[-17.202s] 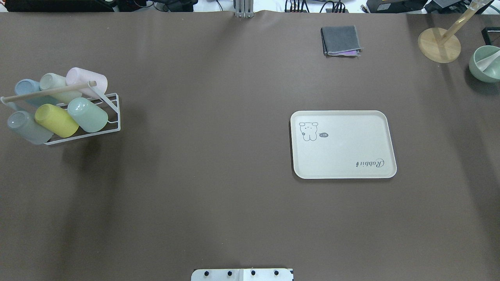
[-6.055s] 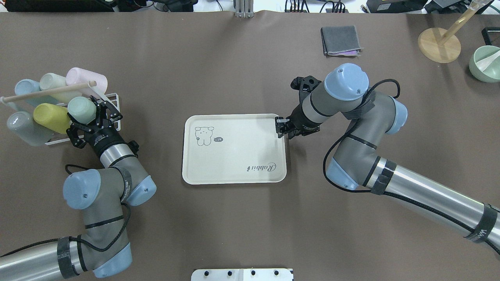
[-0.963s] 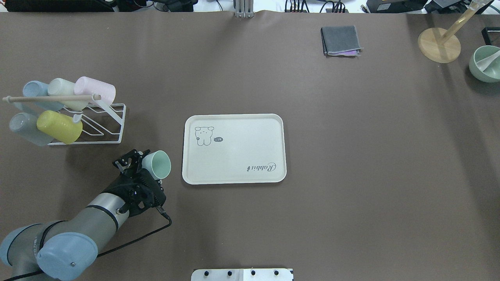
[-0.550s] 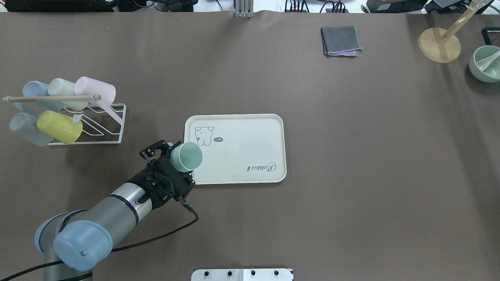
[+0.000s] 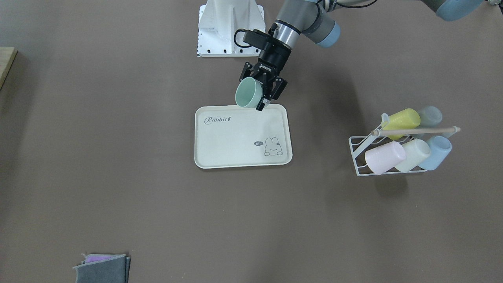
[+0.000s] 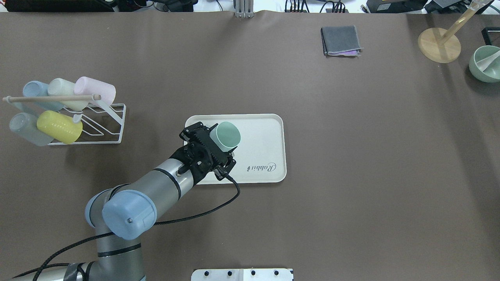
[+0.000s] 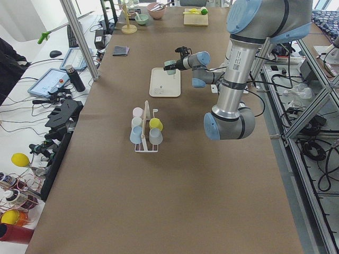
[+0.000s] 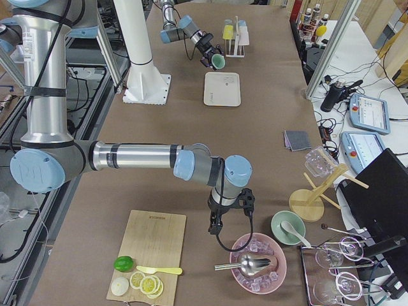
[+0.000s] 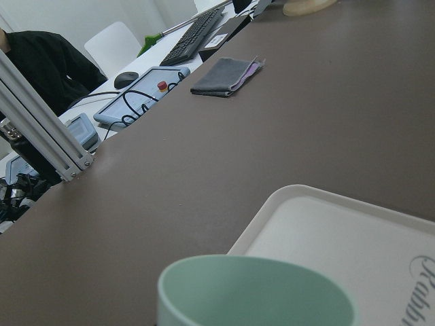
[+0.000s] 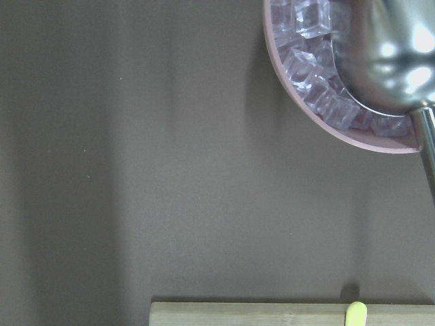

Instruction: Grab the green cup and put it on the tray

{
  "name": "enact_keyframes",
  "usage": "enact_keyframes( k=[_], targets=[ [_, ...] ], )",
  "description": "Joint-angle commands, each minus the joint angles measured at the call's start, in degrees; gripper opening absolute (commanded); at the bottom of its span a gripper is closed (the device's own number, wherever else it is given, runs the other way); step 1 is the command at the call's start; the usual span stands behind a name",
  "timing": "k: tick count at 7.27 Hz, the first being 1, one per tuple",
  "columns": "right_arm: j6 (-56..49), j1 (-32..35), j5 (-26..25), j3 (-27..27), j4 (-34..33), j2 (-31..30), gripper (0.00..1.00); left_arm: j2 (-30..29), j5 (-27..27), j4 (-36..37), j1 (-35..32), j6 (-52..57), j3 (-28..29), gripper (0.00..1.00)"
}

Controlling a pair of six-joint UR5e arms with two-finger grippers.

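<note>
Left gripper (image 6: 218, 143) clenched on the green cup (image 6: 227, 134), in the air over the tray (image 6: 265, 136).

I am watching its fingers pressing the cup's wall from both sides. The cup is riding tipped on its side, mouth turned away from the robot's base. It is hanging above the tray's bunny end, clear of the surface in the left side view. The other pastel cups are lying in the wire rack (image 6: 113, 125), close together. The right gripper (image 8: 214, 228) is hovering near a pink bowl of ice (image 8: 258, 262); its jaws stand open.
</note>
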Motion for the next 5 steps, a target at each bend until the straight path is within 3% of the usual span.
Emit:
enact_keyframes(
  k=[1, 2, 4, 5],
  targets=[
    [0.00, -0.06, 0.00, 0.00, 0.00, 0.03, 1.00, -3.97, -2.50, -2.39, -0.45, -0.97, 2.28, 0.00],
    [0.00, 0.02, 0.00, 0.09, 0.09, 0.03, 1.00, -6.07, -3.03, -4.22, -0.27, -3.59, 5.59, 0.00],
    [0.00, 0.02, 0.00, 0.09, 0.09, 0.12, 1.00, -10.82, -4.26, -18.76, -0.53, -7.48, 19.01, 0.00],
    [0.00, -0.06, 0.00, 0.09, 0.09, 0.12, 1.00, -11.10, -4.27, -22.22, -0.45, -7.65, 20.55, 0.00]
  ],
)
